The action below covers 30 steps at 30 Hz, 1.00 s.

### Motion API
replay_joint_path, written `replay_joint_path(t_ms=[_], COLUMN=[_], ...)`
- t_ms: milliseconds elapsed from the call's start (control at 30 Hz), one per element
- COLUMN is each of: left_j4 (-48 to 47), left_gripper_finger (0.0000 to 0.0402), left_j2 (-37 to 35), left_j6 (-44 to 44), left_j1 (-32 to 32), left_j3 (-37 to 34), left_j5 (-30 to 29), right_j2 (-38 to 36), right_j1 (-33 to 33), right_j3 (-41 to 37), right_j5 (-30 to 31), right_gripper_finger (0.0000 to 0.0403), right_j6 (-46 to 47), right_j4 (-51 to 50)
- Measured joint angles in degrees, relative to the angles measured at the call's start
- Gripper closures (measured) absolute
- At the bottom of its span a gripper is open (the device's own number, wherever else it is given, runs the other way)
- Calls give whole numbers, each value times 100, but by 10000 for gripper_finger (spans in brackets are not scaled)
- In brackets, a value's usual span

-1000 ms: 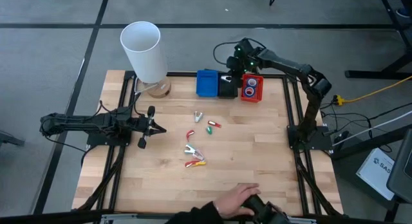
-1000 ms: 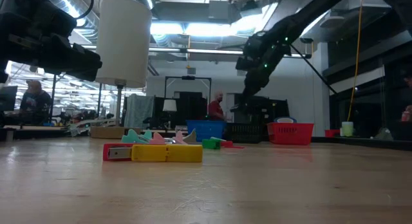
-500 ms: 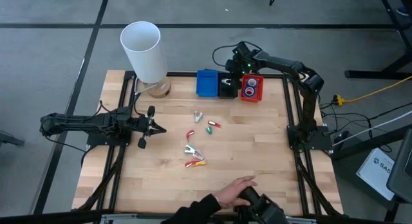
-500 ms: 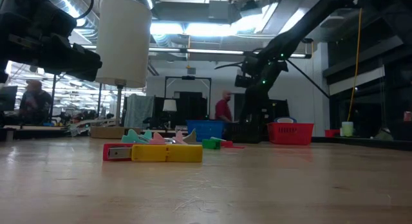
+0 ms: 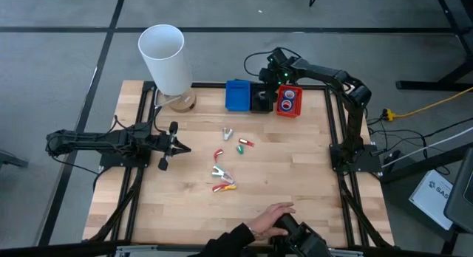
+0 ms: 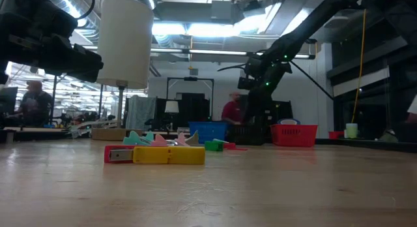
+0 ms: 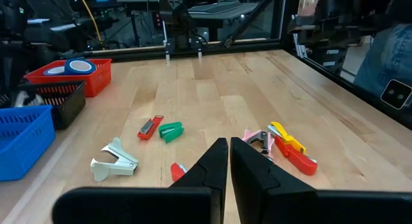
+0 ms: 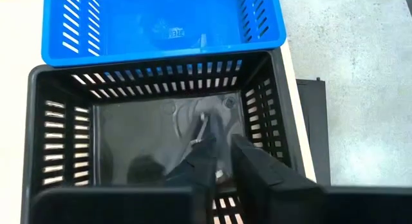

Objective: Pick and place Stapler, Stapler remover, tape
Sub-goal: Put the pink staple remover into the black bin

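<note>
The right gripper [image 8: 225, 144] hangs over the black basket [image 8: 61, 127] at the tabletop's far edge, jaws slightly apart. A silvery remover [image 8: 201, 129] is at its fingertips; I can't tell whether it's free. It could snag a finger and ride out when the arm lifts. Tape [image 5: 288, 100] sits in the red basket [image 5: 289, 113] alongside. The left gripper [image 7: 228, 153], closed, waits near the left edge. Staplers [image 5: 224, 187] lie mid-table on pale wood, and a person's hand [image 5: 270, 218] is at the near edge.
</note>
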State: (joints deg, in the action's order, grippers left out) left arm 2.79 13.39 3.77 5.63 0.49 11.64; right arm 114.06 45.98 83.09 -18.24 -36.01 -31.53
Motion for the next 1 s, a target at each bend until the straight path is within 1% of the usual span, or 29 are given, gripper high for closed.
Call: replay_joint_path(t_ms=[233,400,533,700,933,1000], left_j4=[0,0,0,0,2,2], left_gripper_finger=[386,386,386,386,386,386], left_j2=[0,0,0,0,-1,0], left_j6=[0,0,0,1,0,0], left_j1=[0,0,0,0,-1,-1], left_j3=[-2,-2,-2,-2,-2,-1], left_j5=[0,0,0,0,0,0], right_j2=[0,-108,-241,-388,-544,-546], right_j1=[-2,-2,-20,-185,-693,-858], right_j3=[0,-2,-2,-2,0,0], right_j5=[4,17,22,62,63,147], right_gripper_finger=[264,228,219,220,220,220], right_j6=[395,426,427,427,419,414], right_j4=[46,45,139,326,651,737])
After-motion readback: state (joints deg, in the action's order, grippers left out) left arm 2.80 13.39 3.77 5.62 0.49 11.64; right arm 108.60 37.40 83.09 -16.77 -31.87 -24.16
